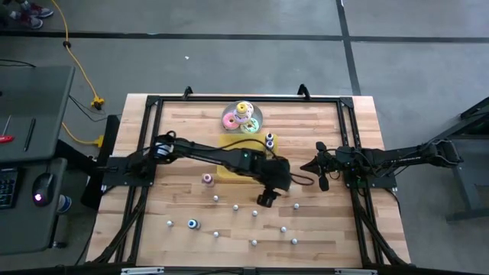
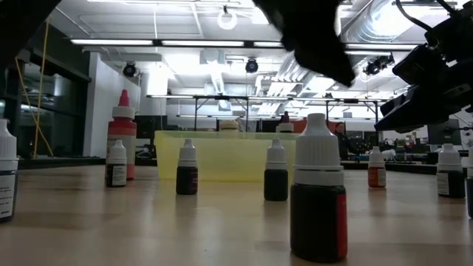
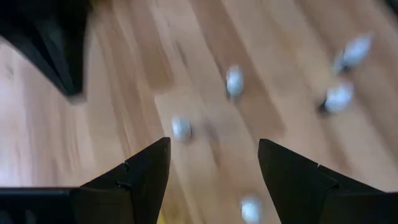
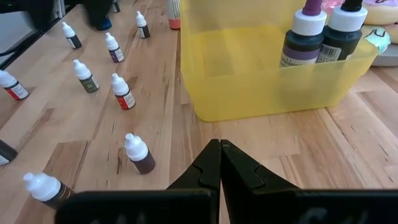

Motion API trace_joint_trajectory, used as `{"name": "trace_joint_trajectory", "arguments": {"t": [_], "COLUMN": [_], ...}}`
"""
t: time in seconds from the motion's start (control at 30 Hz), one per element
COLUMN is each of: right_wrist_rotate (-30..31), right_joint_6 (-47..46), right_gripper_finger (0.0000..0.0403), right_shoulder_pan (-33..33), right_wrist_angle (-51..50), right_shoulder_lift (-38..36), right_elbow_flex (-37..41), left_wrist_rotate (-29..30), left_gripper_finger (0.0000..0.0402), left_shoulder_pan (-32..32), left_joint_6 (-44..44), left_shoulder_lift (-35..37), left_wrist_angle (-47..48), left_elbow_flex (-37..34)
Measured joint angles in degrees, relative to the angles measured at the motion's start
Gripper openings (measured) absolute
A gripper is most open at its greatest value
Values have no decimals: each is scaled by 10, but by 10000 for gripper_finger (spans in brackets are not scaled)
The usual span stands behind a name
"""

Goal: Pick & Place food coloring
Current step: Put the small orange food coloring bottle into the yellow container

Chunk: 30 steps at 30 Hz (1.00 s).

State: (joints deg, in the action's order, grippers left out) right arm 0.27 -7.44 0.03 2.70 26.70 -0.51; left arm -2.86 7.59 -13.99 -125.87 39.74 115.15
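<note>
The food coloring bottles stand upright, scattered on the wooden table (image 1: 359,229): whitish ones (image 1: 256,214), a blue one (image 1: 192,224) and a pink one (image 1: 207,178). In the low view they (image 2: 318,199) stand on their bases. My left gripper (image 1: 267,200) hangs open above the middle of the scatter; in its wrist view (image 3: 214,162) blurred bottles (image 3: 234,81) lie below and beyond the fingers, none between the tips. My right gripper (image 1: 322,174) waits shut at the table's right, its tips (image 4: 219,149) facing the yellow tray (image 4: 249,87).
The translucent yellow tray (image 1: 229,163) sits at the table's middle, partly under my left arm, with two larger dark bottles (image 4: 323,34) in one end. A plate of pastel ring toys (image 1: 243,117) stands beyond it at the far edge. Black frame rails (image 1: 149,137) border the table.
</note>
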Motion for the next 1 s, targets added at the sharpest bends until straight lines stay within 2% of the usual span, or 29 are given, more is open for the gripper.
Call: {"name": "trace_joint_trajectory", "arguments": {"t": [0.1, 0.17, 0.47, 1.0], "right_wrist_rotate": [0, 0, 0, 0], "right_joint_6": [0, 0, 0, 0], "right_gripper_finger": [0, 0, 0, 0], "right_shoulder_pan": [0, 0, 0, 0], "right_wrist_angle": [0, -1, -1, 1], "right_shoulder_lift": [-1, -1, -1, -1], "right_elbow_flex": [0, 0, 0, 0], "left_wrist_rotate": [7, 9, -5, -23], "left_gripper_finger": [239, 239, 239, 239], "left_shoulder_pan": [-1, -4, -8, -16], "left_joint_6": [-20, -28, -53, -57], "left_shoulder_lift": [-17, -19, -54, -92], "left_wrist_angle": [-40, -27, -93, -132], "left_elbow_flex": [6, 2, 6, 4]}}
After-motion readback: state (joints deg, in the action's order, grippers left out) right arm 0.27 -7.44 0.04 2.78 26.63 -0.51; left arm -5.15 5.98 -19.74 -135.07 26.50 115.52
